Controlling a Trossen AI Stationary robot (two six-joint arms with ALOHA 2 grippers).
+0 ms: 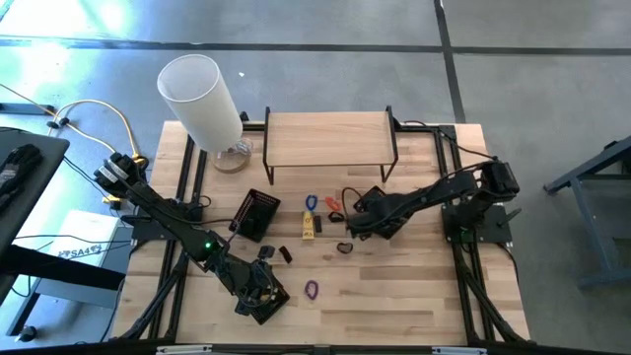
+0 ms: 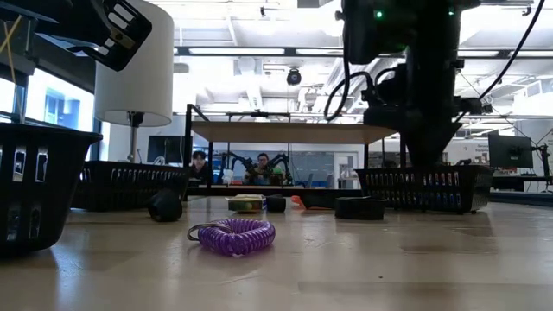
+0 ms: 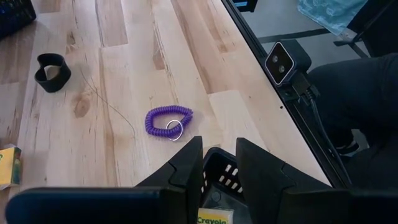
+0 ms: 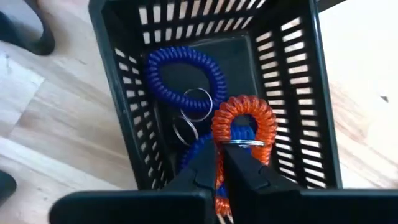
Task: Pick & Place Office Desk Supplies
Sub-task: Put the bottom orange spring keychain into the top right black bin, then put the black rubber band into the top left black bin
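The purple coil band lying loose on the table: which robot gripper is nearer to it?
Left. The left gripper sits just beside the purple coil band; the right gripper is farther up the table.

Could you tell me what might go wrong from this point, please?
The right tool, shut on the orange coil band over the black basket, may snag its key ring on release, dragging it out. The left tool hovers over a basket with a yellow packet; a bump could spill it near the table edge.

**Hidden and cut-off items**

Yellow crayon box [image 3: 214,217]: cut by the frame edge, partly behind the fingers. Second yellow packet [image 3: 9,167]: cropped at the edge. Blue coil [image 4: 202,149] under the orange coil [image 4: 244,127]: mostly covered.
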